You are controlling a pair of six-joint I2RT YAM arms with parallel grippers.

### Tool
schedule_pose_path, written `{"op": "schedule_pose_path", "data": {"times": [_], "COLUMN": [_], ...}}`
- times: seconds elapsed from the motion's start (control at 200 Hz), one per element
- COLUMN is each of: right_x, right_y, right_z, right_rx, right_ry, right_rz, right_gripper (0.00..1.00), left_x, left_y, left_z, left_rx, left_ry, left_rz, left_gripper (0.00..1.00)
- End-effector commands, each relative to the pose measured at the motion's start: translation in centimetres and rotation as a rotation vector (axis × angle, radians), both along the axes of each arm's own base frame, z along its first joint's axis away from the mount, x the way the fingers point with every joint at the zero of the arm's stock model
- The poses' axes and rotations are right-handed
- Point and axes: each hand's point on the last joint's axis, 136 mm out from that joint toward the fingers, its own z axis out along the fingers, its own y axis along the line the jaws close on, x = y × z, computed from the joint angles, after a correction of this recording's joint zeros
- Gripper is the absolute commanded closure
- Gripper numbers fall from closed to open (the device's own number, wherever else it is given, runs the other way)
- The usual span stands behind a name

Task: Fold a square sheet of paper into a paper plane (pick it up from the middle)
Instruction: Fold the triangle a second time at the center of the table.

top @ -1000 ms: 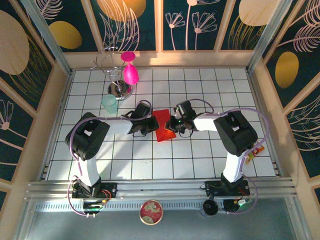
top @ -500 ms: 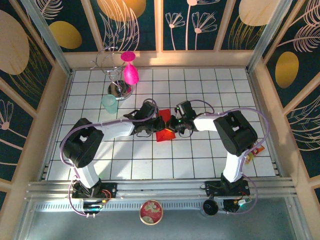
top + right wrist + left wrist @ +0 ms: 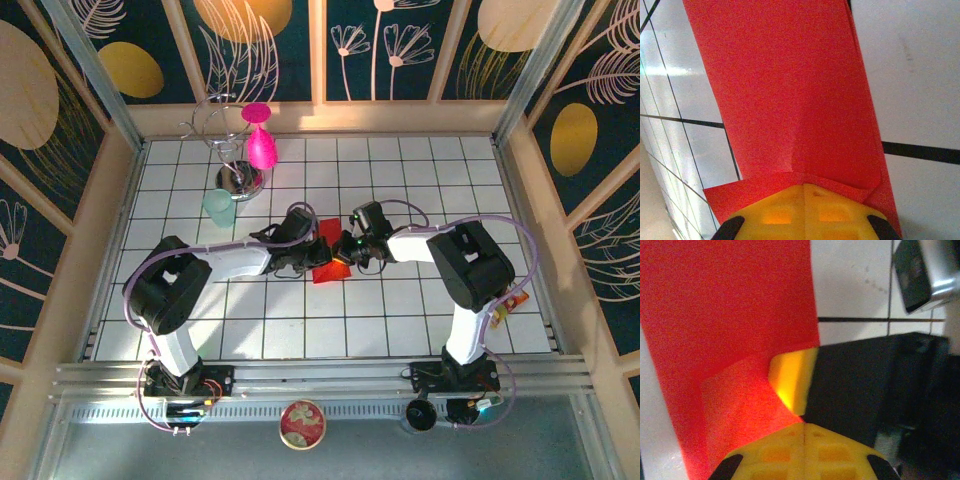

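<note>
When viewed from overhead: square sheet of paper (image 3: 326,255), bright red, lying on the white gridded tabletop (image 3: 400,320) around the middle, wedged right between the tips of the left arm (image 3: 245,262) and the right arm (image 3: 420,245). Both reaching inward, tips nearly meeting over the red. Not a plain square btw. Already creased, more of a strip with flaps folded over.

Left wrist cam: paper (image 3: 730,310) spread across the left half, with a folded-over flap near the bottom. As for the left jaws: closed, yellow pads (image 3: 775,455) pressed together at the bottom edge, right at the paper's near end. Honestly can't tell whether pinching the sheet or just pressing on it. Just beside, a yellow fingertip (image 3: 790,377) on a black body, touching the paper's right edge.

Right wrist cam: same sheet (image 3: 785,100) running up and away as a long red band, extra layer along its right side, small creased flaps at the near end. Same story for the right jaws: closed, yellow pads (image 3: 775,212) together over that near end. Again can't tell whether actually gripping paper or only holding it down.

Well apart from all that, up at the far left: magenta goblet (image 3: 261,145), chrome wire stand (image 3: 238,180), pale green cup (image 3: 219,207).
</note>
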Motion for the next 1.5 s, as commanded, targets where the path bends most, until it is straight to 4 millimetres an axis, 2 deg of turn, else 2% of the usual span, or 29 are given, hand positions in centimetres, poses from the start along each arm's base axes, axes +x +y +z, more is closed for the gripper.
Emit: {"op": "schedule_pose_path", "data": {"times": [0.0,0.125,0.28,0.425,0.526,0.541,0.611,1.026,1.051,1.116,1.497], "right_x": [-2.6,-2.6,-2.6,-2.6,-2.7,-2.7,-2.7,-2.8,-2.8,-2.8,-2.9], "right_y": [-3.0,-3.0,-2.9,-2.9,-2.9,-3.0,-3.0,-3.2,-3.3,-3.2,-3.4], "right_z": [-5.1,-5.0,-5.1,-5.2,-5.2,-5.2,-5.2,-5.5,-5.5,-5.5,-5.7], "right_rx": [-0.161,-0.158,-0.152,-0.154,-0.153,-0.153,-0.154,-0.170,-0.172,-0.172,-0.183], "right_ry": [0.133,0.128,0.131,0.130,0.132,0.133,0.131,0.139,0.139,0.139,0.142], "right_rz": [-0.048,-0.049,-0.046,-0.047,-0.046,-0.048,-0.046,-0.051,-0.050,-0.051,-0.049], "right_gripper": [1.00,1.00,1.00,1.00,1.00,1.00,1.00,1.00,1.00,1.00,1.00], "left_x": [-1.8,-1.8,-1.5,-0.3,-0.3,0.3,0.5,-1.0,-1.7,-2.1,-3.9], "left_y": [1.6,1.9,0.7,-0.1,0.0,-0.6,-0.6,0.3,1.0,1.5,3.1], "left_z": [-2.3,-1.2,-1.3,-0.8,-1.7,-0.9,-1.4,-3.2,-4.2,-4.6,-5.9], "left_rx": [0.067,0.040,0.005,0.008,0.031,0.017,0.028,0.070,0.092,0.106,0.149], "left_ry": [0.070,0.030,0.043,0.018,0.030,0.012,0.019,0.071,0.093,0.103,0.140], "left_rz": [0.020,0.032,0.006,0.006,0.005,0.006,0.003,-0.020,-0.020,-0.020,-0.029], "left_gripper": [1.00,1.00,1.00,1.00,1.00,1.00,1.00,1.00,1.00,1.00,1.00]}}
